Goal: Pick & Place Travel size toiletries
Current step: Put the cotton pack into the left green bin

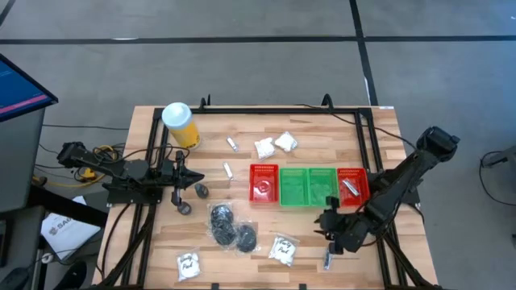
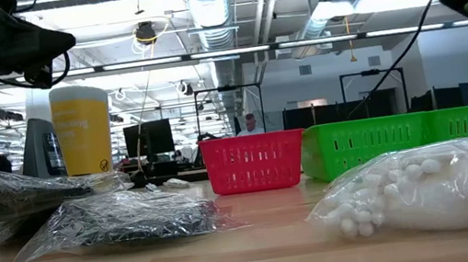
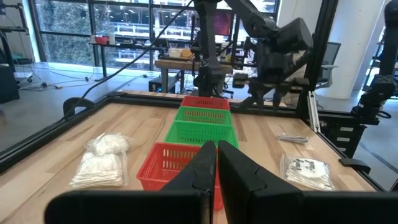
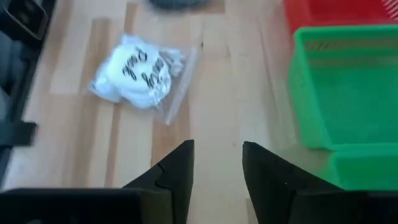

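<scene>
Travel size toiletries lie scattered on the wooden table: two white sachets (image 1: 274, 145) at the far middle, two tiny tubes (image 1: 230, 157), clear bags of black round pieces (image 1: 232, 227), and white lettered bags (image 1: 283, 248) (image 1: 189, 265) near the front. One silver tube (image 1: 349, 187) lies in the right red tray (image 1: 360, 193); another tube (image 1: 328, 259) lies on the table near the front right. My right gripper (image 4: 217, 168) hangs open above bare wood, between the lettered bag (image 4: 140, 78) and the green tray (image 4: 345, 93), fingers slanting down. My left gripper (image 3: 217, 168) stays shut and level at the left.
Four trays stand in a row: red (image 1: 264, 184), two green (image 1: 309, 187), then the right red one. A yellow cylinder with a white lid (image 1: 179, 125) stands at the far left. Bare wood lies between the trays and the front bags.
</scene>
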Controlling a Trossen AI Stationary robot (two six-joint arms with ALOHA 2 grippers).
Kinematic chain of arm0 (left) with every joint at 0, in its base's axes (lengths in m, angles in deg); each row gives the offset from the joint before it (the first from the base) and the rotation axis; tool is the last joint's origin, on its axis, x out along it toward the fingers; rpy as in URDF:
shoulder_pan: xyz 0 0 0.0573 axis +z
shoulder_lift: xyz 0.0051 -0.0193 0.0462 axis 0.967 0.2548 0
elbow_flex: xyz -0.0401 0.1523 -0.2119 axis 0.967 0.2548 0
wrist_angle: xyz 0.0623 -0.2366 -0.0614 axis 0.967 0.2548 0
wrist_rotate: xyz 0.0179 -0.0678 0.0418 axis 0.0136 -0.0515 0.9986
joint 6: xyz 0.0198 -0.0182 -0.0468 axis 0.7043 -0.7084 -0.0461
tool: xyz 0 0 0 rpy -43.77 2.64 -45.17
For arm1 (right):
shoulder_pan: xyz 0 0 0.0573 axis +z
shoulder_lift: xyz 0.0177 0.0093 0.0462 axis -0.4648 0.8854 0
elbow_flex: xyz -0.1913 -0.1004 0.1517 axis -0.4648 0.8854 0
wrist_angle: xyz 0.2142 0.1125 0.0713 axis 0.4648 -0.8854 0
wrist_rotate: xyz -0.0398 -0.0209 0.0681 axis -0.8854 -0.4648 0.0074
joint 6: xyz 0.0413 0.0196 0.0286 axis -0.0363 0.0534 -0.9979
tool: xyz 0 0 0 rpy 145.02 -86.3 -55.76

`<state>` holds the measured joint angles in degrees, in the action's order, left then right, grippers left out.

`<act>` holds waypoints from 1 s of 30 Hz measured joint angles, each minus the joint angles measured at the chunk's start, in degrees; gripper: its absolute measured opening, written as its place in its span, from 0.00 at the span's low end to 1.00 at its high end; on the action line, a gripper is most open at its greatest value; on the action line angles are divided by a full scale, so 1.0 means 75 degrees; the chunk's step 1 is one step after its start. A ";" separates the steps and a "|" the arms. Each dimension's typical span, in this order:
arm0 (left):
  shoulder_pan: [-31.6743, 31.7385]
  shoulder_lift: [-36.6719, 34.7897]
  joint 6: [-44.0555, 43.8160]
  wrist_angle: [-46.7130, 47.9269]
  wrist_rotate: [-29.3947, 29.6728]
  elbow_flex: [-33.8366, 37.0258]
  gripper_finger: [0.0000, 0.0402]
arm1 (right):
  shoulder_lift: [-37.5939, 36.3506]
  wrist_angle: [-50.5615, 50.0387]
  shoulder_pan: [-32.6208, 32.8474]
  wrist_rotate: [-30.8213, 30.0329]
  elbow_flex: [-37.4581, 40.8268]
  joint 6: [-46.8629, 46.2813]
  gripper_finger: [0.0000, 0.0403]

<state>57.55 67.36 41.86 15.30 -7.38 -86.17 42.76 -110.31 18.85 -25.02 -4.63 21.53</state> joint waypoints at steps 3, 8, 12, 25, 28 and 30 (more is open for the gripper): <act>0.0000 0.0002 0.0000 0.0000 -0.0003 0.0002 0.03 | 0.0411 0.0228 -0.0114 0.0144 0.0000 0.0002 0.32; -0.0003 0.0002 0.0000 0.0003 -0.0003 0.0000 0.03 | 0.1139 0.0826 -0.0251 0.0435 0.0000 0.0022 0.34; -0.0002 0.0000 0.0000 0.0003 0.0000 0.0001 0.03 | 0.1653 0.1197 -0.0376 0.0897 0.0000 0.0020 0.37; 0.0000 0.0001 0.0000 0.0004 -0.0003 0.0000 0.03 | 0.2790 0.2509 -0.0681 0.1566 -0.0023 0.0026 0.42; -0.0001 0.0002 0.0000 0.0004 -0.0001 0.0001 0.03 | 0.2886 0.2800 -0.0723 0.1550 -0.0025 0.0110 0.42; -0.0001 0.0002 0.0000 0.0006 -0.0003 0.0000 0.03 | 0.2895 0.2943 -0.0726 0.1591 -0.0013 0.0419 0.42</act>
<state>57.54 67.38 41.86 15.34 -7.40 -86.17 64.47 -88.23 13.40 -13.09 -4.73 24.67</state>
